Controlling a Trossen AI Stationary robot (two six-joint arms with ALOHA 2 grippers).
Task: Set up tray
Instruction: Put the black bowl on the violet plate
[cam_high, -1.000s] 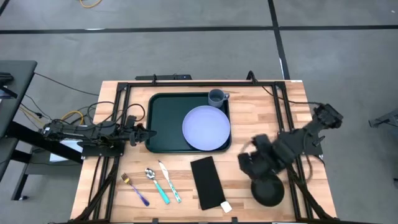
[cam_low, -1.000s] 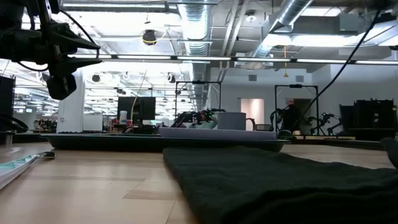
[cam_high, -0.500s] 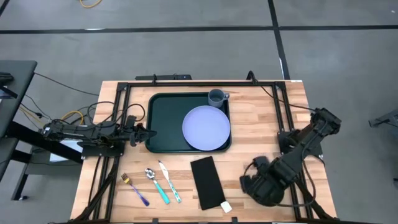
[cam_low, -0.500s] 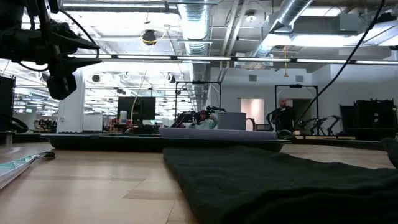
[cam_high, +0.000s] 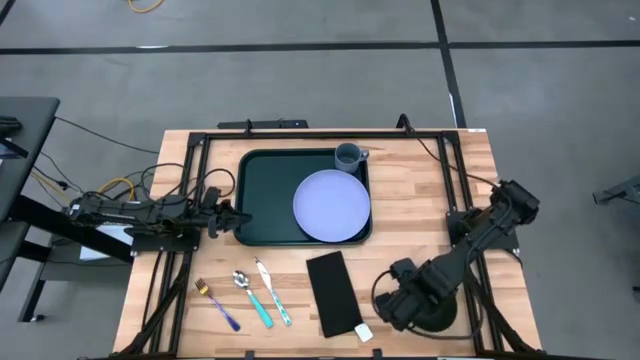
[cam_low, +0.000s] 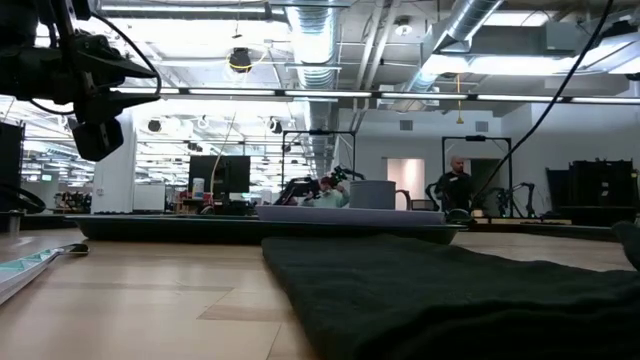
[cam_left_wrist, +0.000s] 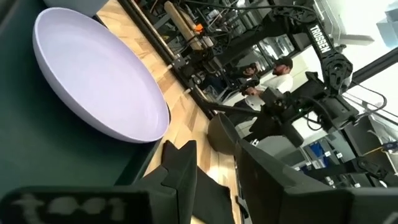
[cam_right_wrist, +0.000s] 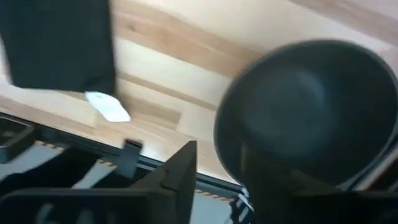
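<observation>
wooden surface (cam_high: 420, 215) carries everything; the right end effector (cam_high: 408, 305), fingers apart, hangs over the dark bowl (cam_high: 436, 315) at the near right corner. from there the tray (cam_high: 265, 195) lies up and left, long axis crosswise; the left end effector (cam_high: 222, 212), grip unreadable, sits just beside its left rim.

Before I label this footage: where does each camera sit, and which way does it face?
High: overhead, straight down; both arms, tray, plate.
Low: table height, level across napkin into the room; an arm at upper left.
Left wrist: past own fingers at plate, right arm beyond.
Right wrist: down at bowl, napkin.
High and left wrist share the plate.
</observation>
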